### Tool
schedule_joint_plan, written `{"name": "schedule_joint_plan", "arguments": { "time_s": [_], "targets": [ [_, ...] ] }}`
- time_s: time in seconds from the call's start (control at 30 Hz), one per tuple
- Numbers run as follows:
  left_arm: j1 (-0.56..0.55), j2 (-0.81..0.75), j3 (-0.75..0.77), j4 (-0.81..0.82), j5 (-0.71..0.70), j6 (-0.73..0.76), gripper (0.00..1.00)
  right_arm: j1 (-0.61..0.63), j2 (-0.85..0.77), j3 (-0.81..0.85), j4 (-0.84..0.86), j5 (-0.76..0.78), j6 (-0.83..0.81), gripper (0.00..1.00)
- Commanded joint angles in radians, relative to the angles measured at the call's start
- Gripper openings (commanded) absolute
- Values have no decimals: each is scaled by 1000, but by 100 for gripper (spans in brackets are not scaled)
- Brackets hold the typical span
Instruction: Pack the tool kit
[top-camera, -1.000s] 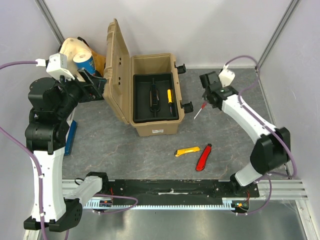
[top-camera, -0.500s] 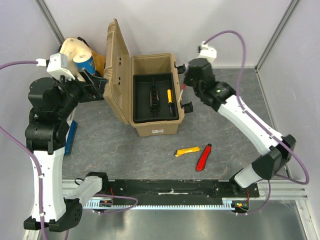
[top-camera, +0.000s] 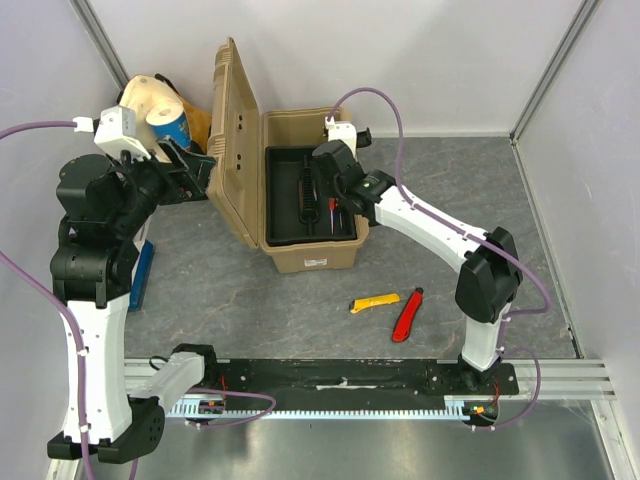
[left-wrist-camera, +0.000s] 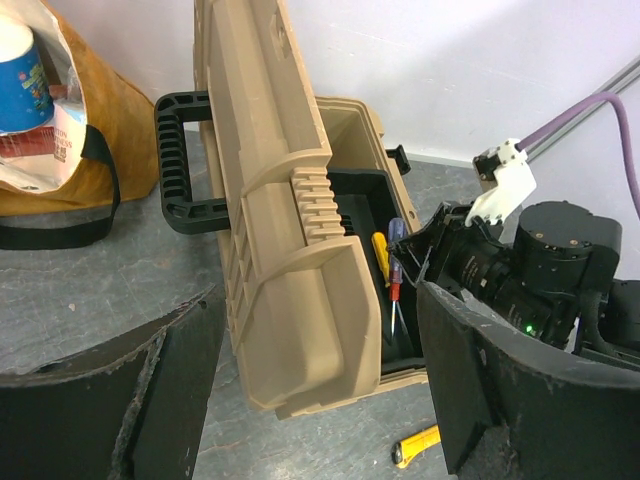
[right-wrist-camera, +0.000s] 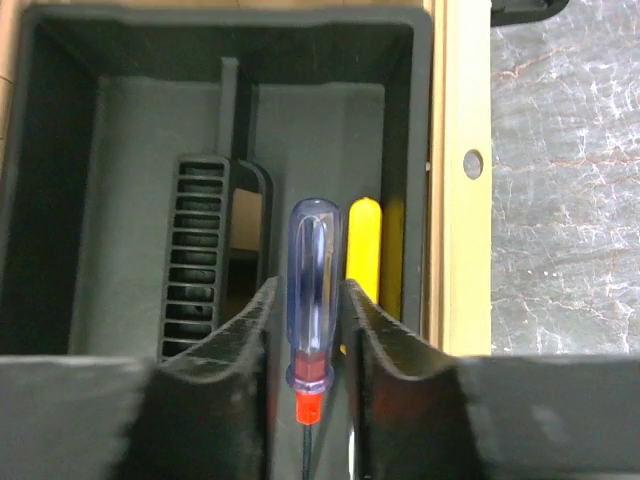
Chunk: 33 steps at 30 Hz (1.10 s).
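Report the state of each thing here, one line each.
toolbox, open, lid upright
ribbed handle, part of the tray
yellow-handled tool, lying in the tray
screwdriver, over the tray, inside the right gripper
red knife, on the table, unpacked
yellow cutter, on the table, unpacked
left gripper, open, empty
right gripper, grip unclear

Overhead and wrist views; common toolbox

Screwdriver shaft cut off by the lower edge, lower parts of the yellow-handled tool and the tray's ribbed handle hidden behind the right tool, whether that tool grips the screwdriver unclear, cloth bag cropped at left
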Motion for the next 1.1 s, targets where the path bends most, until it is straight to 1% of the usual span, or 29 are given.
{"name": "schedule_joint_plan", "arguments": {
  "time_s": [0.0,0.13,0.27,0.4,0.47,0.53,0.67,0.73,0.77,0.83,0.9,1.0,1.07],
  "targets": [
    [-1,0,0,42,13,-3,82,3,-11,98,-13,32,-25,39],
    [-3,2,1,41,14,-3,82,3,-49,115,-35,50,-24,45],
    [-3,5,0,42,17,0,82,3,-110,116,-99,82,-1,50],
    [-3,3,-6,42,23,-6,82,-4,-190,57,-157,135,28,57],
    [-3,3,-11,47,28,-6,82,-6,-222,26,-154,123,24,59],
    [-3,0,-17,48,33,-9,82,-6,-230,16,-138,75,-1,59],
    [-4,-3,-25,53,45,-19,82,-6,-201,50,-131,-17,-22,61],
    [-4,-4,-25,53,48,-19,82,-6,-190,72,-136,-19,-19,61],
    [-3,-6,-26,53,46,-19,82,-6,-195,73,-145,9,-1,61],
    [-3,-9,-28,53,46,-19,82,-9,-218,61,-180,122,69,64],
    [-4,-10,-28,53,46,-17,82,-30,-253,35,-238,176,149,65],
    [-4,-6,-26,53,53,-19,82,-85,-328,-32,-355,169,263,65],
    [-4,-6,-25,54,63,-22,82,-128,-392,-116,-409,124,295,66]
  ]
}}
